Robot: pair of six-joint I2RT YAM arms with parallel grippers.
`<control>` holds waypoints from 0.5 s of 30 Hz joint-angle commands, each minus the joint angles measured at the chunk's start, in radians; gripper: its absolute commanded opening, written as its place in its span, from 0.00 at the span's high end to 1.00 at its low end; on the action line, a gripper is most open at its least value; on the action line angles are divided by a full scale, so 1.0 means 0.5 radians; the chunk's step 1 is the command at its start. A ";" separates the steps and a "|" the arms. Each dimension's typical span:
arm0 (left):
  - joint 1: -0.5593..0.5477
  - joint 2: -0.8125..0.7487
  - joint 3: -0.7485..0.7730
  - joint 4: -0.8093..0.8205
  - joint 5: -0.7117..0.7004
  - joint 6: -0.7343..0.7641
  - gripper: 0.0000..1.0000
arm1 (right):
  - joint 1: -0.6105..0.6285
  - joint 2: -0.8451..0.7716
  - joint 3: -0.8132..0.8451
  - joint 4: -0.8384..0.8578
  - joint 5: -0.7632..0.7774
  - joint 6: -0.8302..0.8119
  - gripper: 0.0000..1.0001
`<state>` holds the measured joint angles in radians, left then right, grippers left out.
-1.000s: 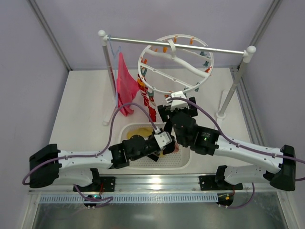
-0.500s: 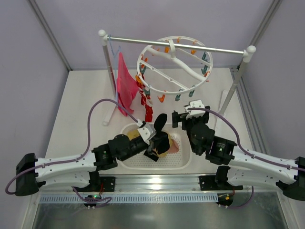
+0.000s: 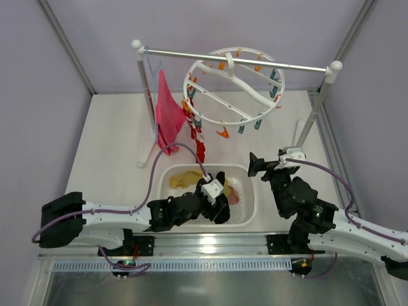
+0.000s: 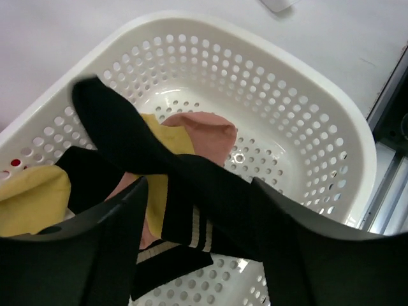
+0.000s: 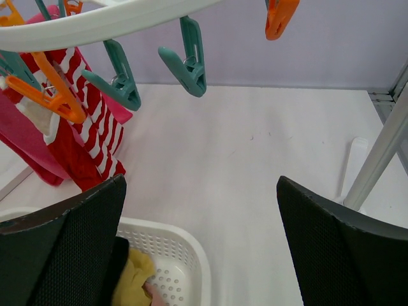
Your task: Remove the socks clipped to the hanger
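The white ring hanger [image 3: 187, 86] [image 5: 95, 22] hangs from the rail, and a red-and-white striped sock [image 3: 199, 137] [image 5: 89, 134] is clipped at its left side. My left gripper [image 3: 220, 197] [image 4: 199, 185] is low over the white basket [image 3: 252, 191] [image 4: 306, 121], jaws apart, and a black sock [image 3: 220, 209] [image 4: 127, 134] lies loosely between them. It rests on a yellow sock [image 3: 185, 180] [image 4: 32, 197] and a pale pink sock [image 3: 234, 194] [image 4: 204, 131]. My right gripper [image 3: 269, 160] [image 5: 201, 182] stands open and empty right of the basket, below the hanger.
A magenta cloth [image 3: 167, 115] hangs at the rack's left post. The metal rail [image 3: 191, 55] spans between white posts, the right post [image 3: 315, 118] close to my right arm. Empty teal [image 5: 188, 60] and orange [image 5: 280, 13] clips dangle from the ring.
My left gripper came down into the basket with the black sock and opened. My right arm pulled back from the hanger toward the right. The ring swung slightly.
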<state>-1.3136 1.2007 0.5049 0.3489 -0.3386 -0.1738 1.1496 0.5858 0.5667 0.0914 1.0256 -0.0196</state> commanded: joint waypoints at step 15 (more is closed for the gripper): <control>-0.290 -0.275 0.055 -0.087 -0.817 -0.011 0.00 | 0.008 -0.076 -0.069 0.142 0.072 0.036 0.00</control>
<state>-1.4574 1.1110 0.5217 0.2989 -0.6506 -0.1791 1.1500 0.5621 0.5392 0.1070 1.0374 -0.0196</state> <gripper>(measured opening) 0.994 0.996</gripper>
